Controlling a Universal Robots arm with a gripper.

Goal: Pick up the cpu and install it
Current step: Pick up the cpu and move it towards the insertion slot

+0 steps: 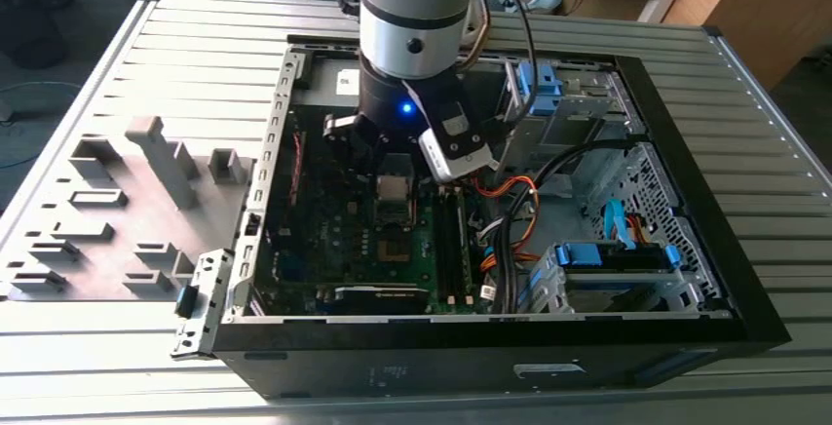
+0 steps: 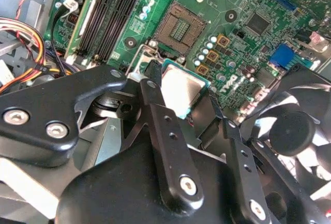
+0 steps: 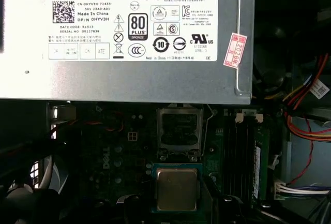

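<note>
My gripper (image 1: 396,183) hangs inside the open computer case, low over the green motherboard (image 1: 351,235). It is shut on the cpu (image 2: 182,88), a small square chip with a pale silver-grey top, gripped by two opposite edges between the black fingers (image 2: 155,105). In the first wrist view the cpu (image 3: 177,189) sits level, just below the socket's open metal frame. That socket (image 2: 180,27) stands open with nothing in it, its contact field bare. The chip is still apart from it.
The labelled power-supply box (image 3: 124,38) lies just beyond the socket. Long memory sticks (image 3: 243,151) run beside it, and a black fan (image 2: 295,125) is on the other side. Orange and red cables (image 1: 501,191), blue drive bays (image 1: 611,254) and grey fixtures (image 1: 117,211) are nearby.
</note>
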